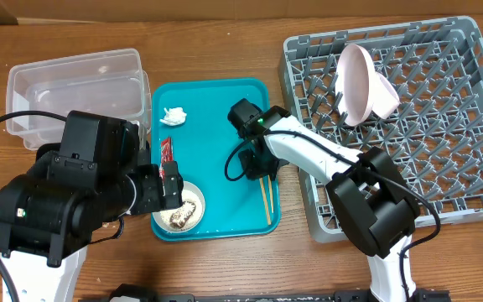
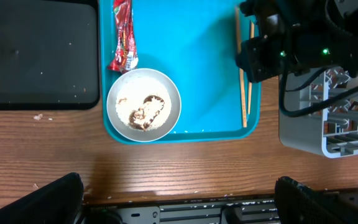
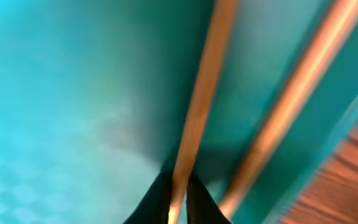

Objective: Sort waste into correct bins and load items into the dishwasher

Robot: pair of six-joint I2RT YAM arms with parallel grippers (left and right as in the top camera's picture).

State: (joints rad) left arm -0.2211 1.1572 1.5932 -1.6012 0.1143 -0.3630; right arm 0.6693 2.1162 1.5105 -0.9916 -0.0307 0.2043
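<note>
Two wooden chopsticks (image 1: pixel 266 200) lie at the right edge of the teal tray (image 1: pixel 216 101). My right gripper (image 3: pixel 178 196) is down on the tray and shut on one chopstick (image 3: pixel 201 93); the other (image 3: pixel 291 106) lies beside it. A white bowl (image 2: pixel 143 104) with rice-like scraps, a red wrapper (image 2: pixel 123 34) and a white tissue (image 1: pixel 173 116) are on the tray. My left gripper (image 2: pixel 182 202) is open and empty above the tray, near the bowl. A pinkish plate (image 1: pixel 352 80) and a white cup (image 1: pixel 384 96) stand in the grey dish rack (image 1: pixel 443 168).
The clear tub (image 1: pixel 74 88) stands at the back left. The black tray (image 2: pixel 39 53) lies left of the teal tray and is hidden under my left arm in the overhead view. The right arm (image 1: pixel 309 151) reaches across the rack's left edge.
</note>
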